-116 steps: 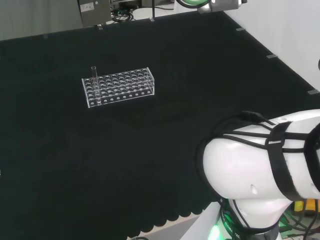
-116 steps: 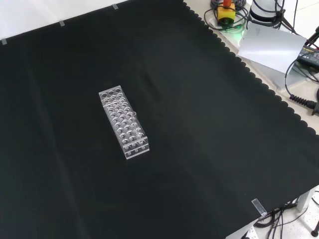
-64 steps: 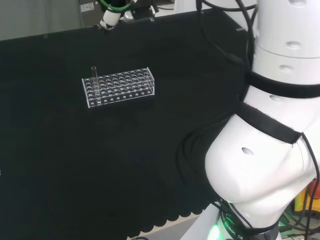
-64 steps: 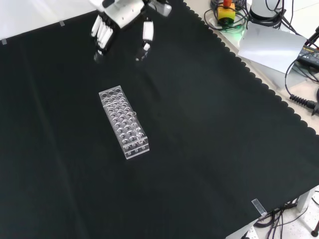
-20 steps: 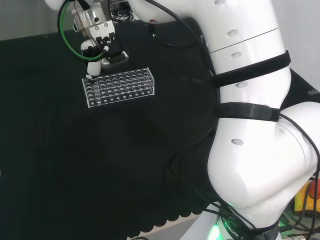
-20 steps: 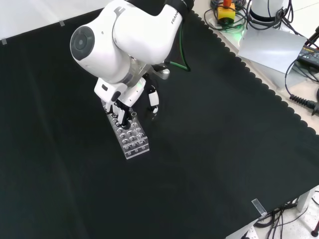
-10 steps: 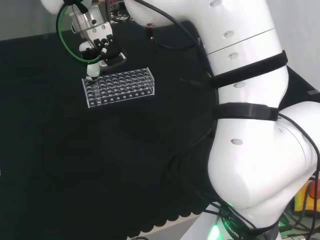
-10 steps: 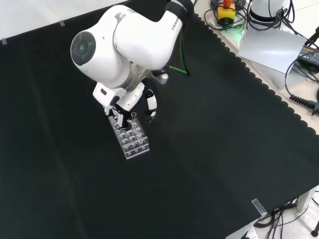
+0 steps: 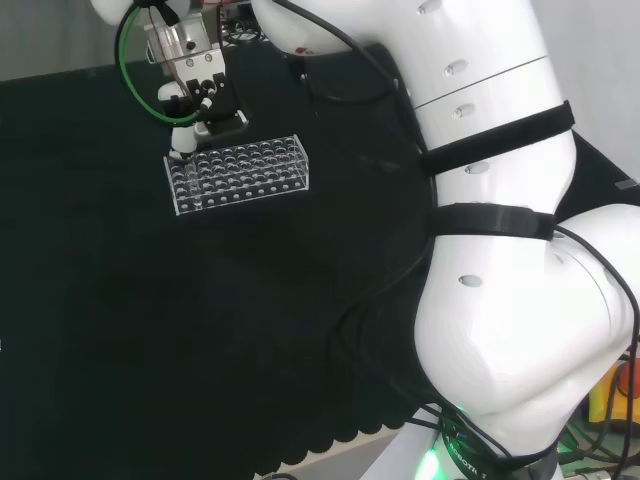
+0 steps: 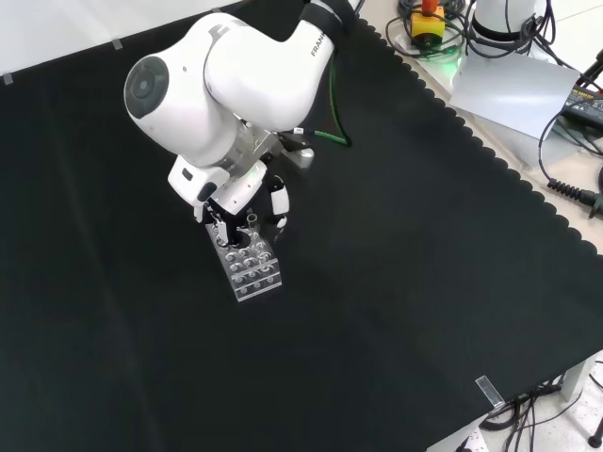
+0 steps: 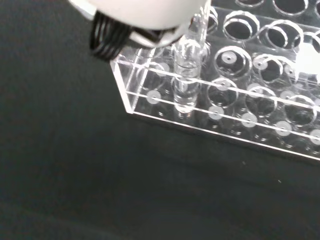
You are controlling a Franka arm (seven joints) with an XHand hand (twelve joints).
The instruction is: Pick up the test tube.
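- Nearest the wrist camera lies bare black cloth (image 11: 75, 175); beyond it stands the corner of the clear rack (image 11: 235, 115), with the test tube (image 11: 187, 75) upright in a well right at that corner, its lower part still inside the rack.
- A blurred white part of the hand (image 11: 145, 12) sits just above the tube's top. Its fingers appear to close around the upper tube, yet contact itself is hidden, so whether the tube is actually pinched cannot be told.
- In the front view the hand (image 10: 236, 202) hangs over the rack's far end, at about 11 o'clock from the rack's (image 10: 247, 268) middle, with the tube's rim (image 10: 252, 222) just beside the dark fingers.
- In the head view the hand (image 9: 200, 95) sits at the rack's (image 9: 240, 175) 10 o'clock corner.
- Compared with half a second ago, the hand has shifted slightly left in the front view.
- Judgement: this looks like the start of the lift. If the tube is gripped, a straight upward pull is needed so that it clears its well without tipping the rack.
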